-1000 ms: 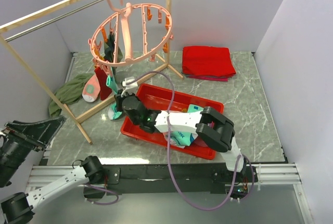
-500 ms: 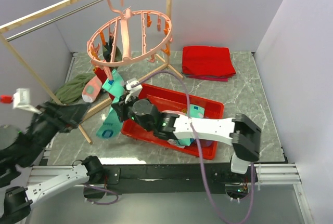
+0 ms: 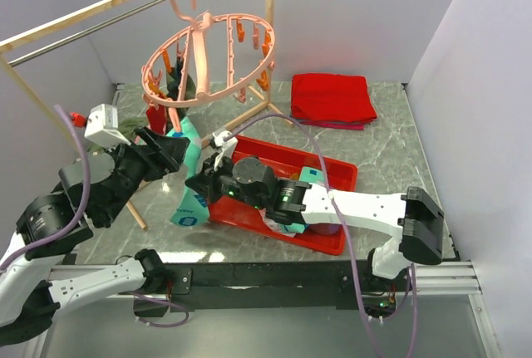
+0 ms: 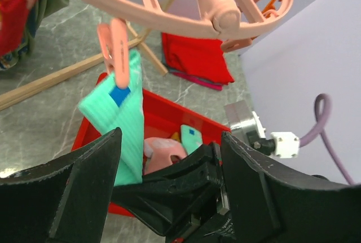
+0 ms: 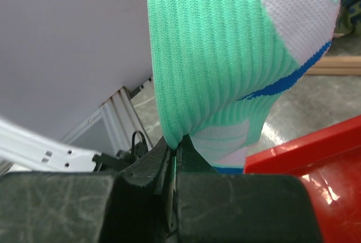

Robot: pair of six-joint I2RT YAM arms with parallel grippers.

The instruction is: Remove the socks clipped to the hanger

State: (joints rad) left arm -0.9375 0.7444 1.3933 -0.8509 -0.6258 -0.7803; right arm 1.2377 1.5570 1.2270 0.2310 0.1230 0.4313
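Note:
The pink hanger hangs by its hook from the rack's bar. A teal sock is stretched down from one of its pink clips. My right gripper is shut on this sock's lower part, and the right wrist view shows the knit fabric pinched between the jaws. My left gripper stands open just left of the sock. In its wrist view the sock and the right gripper's black body lie between its fingers, which touch neither. Maroon and dark green socks remain clipped at the ring's left side.
A red tray holding several loose socks lies under the right arm. Folded red cloth lies at the back right. The wooden rack's legs cross the marble floor, and a green cloth lies at the left.
My left arm has moved from the lower left corner to beside the clipped teal sock. My right gripper has drawn that sock toward the near edge. The hanger has swung a little.

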